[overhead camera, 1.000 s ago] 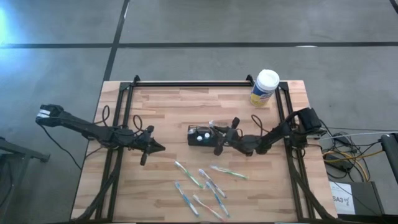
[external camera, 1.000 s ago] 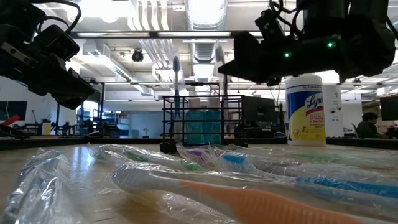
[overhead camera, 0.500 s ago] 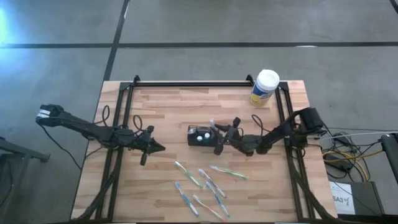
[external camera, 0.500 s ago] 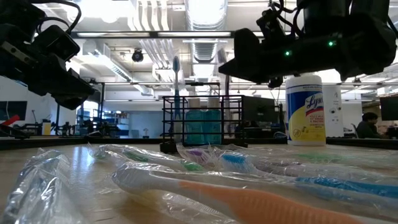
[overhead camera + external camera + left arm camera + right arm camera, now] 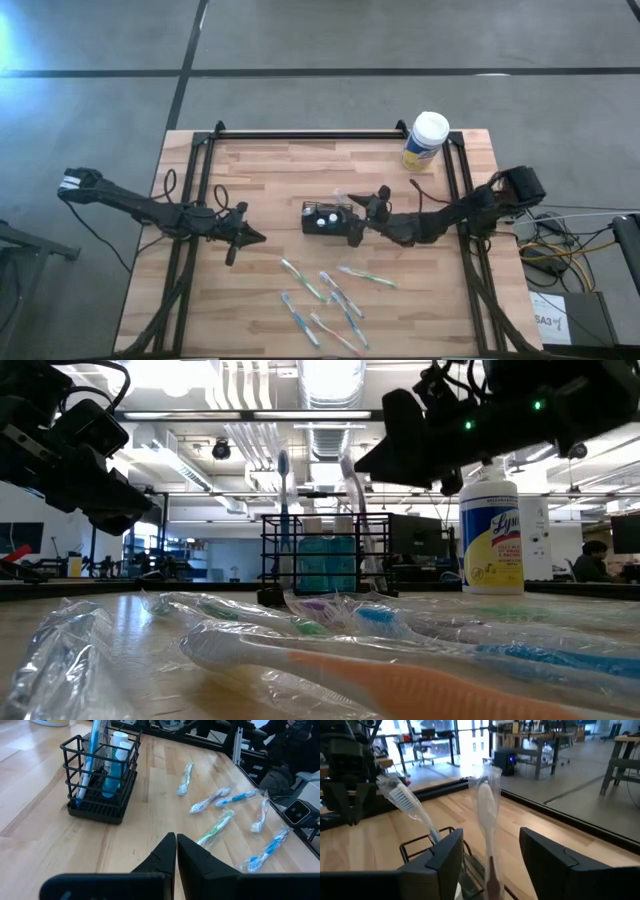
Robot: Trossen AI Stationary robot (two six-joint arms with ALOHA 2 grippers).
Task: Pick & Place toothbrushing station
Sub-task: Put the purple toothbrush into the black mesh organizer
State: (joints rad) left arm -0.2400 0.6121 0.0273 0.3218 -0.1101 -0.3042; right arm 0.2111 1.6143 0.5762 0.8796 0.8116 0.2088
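Tabletop [image 5: 270, 180]: toothbrushing station [image 5: 326, 217] upright, long axis across, toward right arm.

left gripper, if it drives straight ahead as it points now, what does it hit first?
Probably nothing close by. The left gripper, fingers shut, points across bare table between the basket and the wrapped toothbrushes. In the high view it aims toward the right gripper beside the basket, but depth is unclear.

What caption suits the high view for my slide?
Right gripper open beside the toothbrushing station; left gripper idle.
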